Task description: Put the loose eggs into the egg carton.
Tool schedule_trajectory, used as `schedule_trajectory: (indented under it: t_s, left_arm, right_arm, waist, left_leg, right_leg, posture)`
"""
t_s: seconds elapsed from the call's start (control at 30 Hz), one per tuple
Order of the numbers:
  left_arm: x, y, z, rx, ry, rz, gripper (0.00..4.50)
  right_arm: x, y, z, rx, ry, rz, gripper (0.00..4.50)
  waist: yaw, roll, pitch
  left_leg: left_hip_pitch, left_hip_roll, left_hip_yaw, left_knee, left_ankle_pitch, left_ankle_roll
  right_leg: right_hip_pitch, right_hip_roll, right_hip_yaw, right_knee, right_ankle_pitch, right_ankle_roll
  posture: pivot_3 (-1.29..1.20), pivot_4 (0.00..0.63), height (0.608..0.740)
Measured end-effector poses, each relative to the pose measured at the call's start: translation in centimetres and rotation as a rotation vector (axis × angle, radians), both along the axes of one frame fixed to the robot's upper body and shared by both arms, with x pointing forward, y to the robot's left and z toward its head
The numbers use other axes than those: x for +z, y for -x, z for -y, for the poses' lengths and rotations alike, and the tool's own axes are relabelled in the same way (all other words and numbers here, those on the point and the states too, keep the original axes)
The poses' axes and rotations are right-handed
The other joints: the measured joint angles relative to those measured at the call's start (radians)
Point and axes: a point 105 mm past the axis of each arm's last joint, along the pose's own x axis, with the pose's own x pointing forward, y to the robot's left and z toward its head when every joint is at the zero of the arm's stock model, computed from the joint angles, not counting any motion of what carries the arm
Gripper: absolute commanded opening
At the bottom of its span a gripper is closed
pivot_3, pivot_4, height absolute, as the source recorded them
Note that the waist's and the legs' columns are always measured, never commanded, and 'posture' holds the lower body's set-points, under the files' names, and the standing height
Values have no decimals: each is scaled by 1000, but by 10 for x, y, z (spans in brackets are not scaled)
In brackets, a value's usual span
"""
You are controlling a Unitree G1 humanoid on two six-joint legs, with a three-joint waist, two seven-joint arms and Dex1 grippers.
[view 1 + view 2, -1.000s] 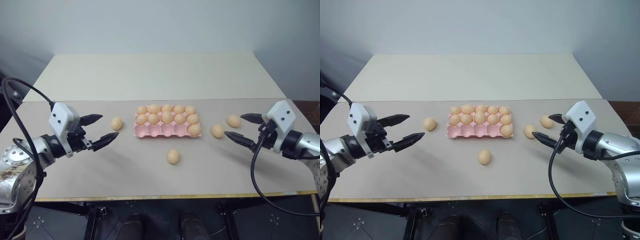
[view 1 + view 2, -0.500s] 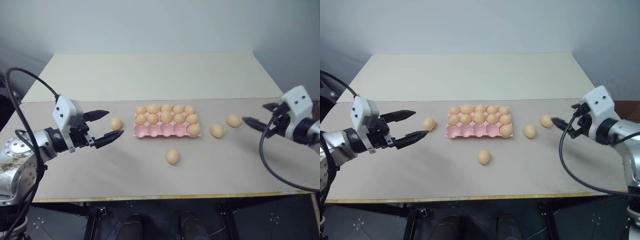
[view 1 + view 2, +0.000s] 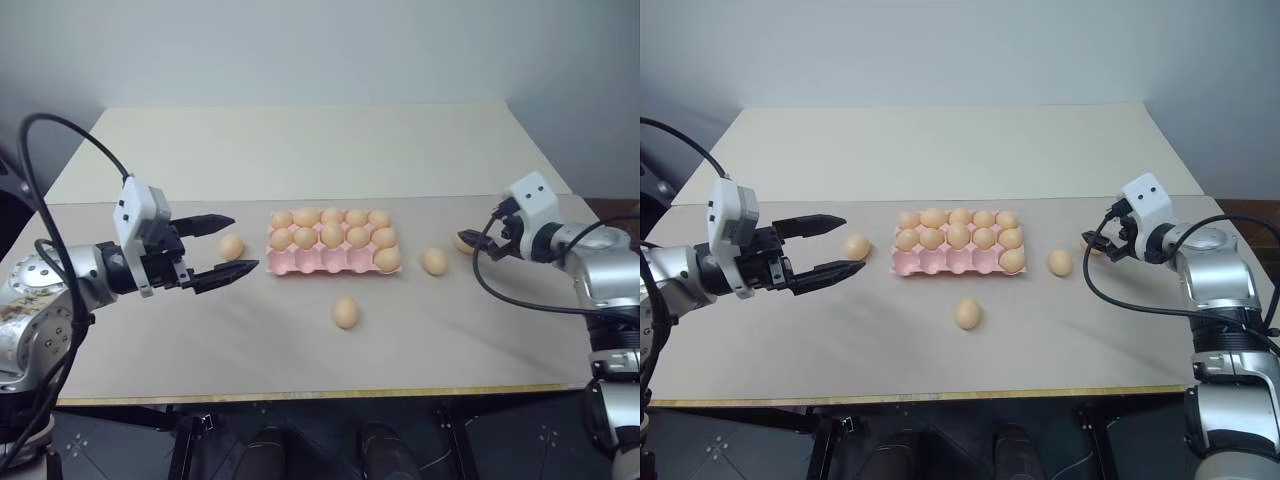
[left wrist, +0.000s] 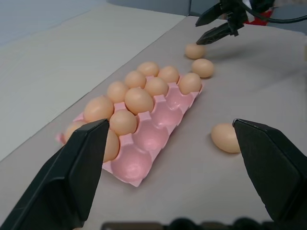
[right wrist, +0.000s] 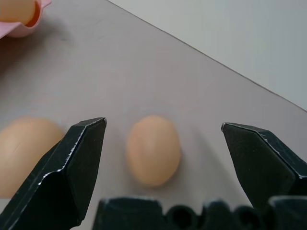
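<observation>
Loose egg (image 5: 153, 149) lies between the right tool's (image 5: 160, 158) spread fingers, half-hidden overhead; left tool (image 3: 228, 245) gapes.

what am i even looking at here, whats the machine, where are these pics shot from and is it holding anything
It is a humanoid robot with two arms, each ending in a two-fingered black gripper. Two pictures come from cameras in its head, looking down at a table; the other two come from cameras on its wrists. On the table sits a pink egg carton, mostly filled, with four loose eggs around it. The left gripper is open beside one egg. The right gripper is open around another egg. Nothing is held.
</observation>
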Motion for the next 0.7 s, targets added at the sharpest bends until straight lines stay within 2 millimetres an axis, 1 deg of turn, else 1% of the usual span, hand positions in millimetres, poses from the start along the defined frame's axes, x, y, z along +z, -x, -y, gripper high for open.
schedule_trajectory:
  t_s: [0.03,0.13,0.23,0.27,0.3,0.37,0.4,0.47,0.53,0.6,0.67,0.7]
  left_arm:
    - [0,0,0,0,0,0,4500]
    - [0,0,0,2,-1,-3,4500]
    - [0,0,0,3,-3,-7,4500]
    - [-1,0,-1,5,-4,-8,4500]
    - [0,0,-1,6,-7,-9,4500]
    - [0,0,-1,8,-10,-8,4500]
    - [1,0,-2,11,-14,-5,4500]
    - [3,0,-4,18,-18,3,4500]
    - [5,0,-5,20,-22,9,4500]
    - [6,0,-5,22,-21,13,4500]
    - [9,-1,-7,30,-13,19,4500]
    - [11,-2,-9,35,-4,23,4500]
  right_arm:
    - [-7,-3,-1,-1,3,-20,4477]
    - [-20,-9,2,-22,0,-45,4477]
    - [-26,-11,4,-36,1,-54,3974]
    - [-27,-12,5,-43,5,-54,3705]
    - [-28,-15,7,-55,3,-56,3285]
    - [-29,-16,8,-62,0,-56,2823]
    - [-30,-17,7,-63,-8,-56,2522]
    - [-29,-19,6,-65,-22,-52,2522]
    - [-20,-20,6,-65,-49,-25,2522]
    - [-6,-21,2,-42,-39,16,2522]
    - [15,-18,-12,8,-39,66,2522]
    - [27,-15,-22,36,-47,88,2522]
  waist:
    - [0,0,0]
    - [-1,0,0]
    - [-1,0,0]
    - [-2,0,0]
    - [-2,0,0]
    - [-3,0,0]
    - [-3,0,0]
    - [-4,0,0]
    - [-4,0,0]
    - [-4,0,0]
    - [-5,0,0]
    - [-6,0,0]
  left_leg:
    - [0,0,0,0,0,0]
    - [0,0,0,0,0,0]
    - [0,0,1,0,0,0]
    - [0,0,1,0,0,0]
    - [-1,0,1,0,0,0]
    - [-1,0,2,0,0,0]
    - [-1,0,2,0,0,0]
    - [-2,0,4,0,0,0]
    - [-3,0,4,0,0,0]
    - [-3,0,4,0,0,0]
    - [-4,0,4,0,0,0]
    - [-4,1,4,0,0,0]
  right_leg:
    - [0,0,0,0,0,0]
    - [-1,0,0,0,0,0]
    - [-1,0,1,1,0,0]
    - [-1,0,1,1,0,0]
    - [-3,0,2,2,0,0]
    - [-3,0,2,2,0,0]
    - [-4,0,2,2,0,0]
    - [-7,0,5,5,0,0]
    - [-8,0,5,6,0,0]
    - [-9,0,6,6,0,0]
    - [-10,1,6,7,0,0]
    - [-10,2,6,7,0,0]
  posture:
    - [0,150,740]
    - [0,150,740]
    - [0,150,740]
    - [0,150,740]
    - [0,150,740]
    - [0,150,740]
    - [0,150,740]
    - [0,150,740]
    - [0,150,740]
    - [0,150,740]
    - [0,150,740]
    - [0,150,740]
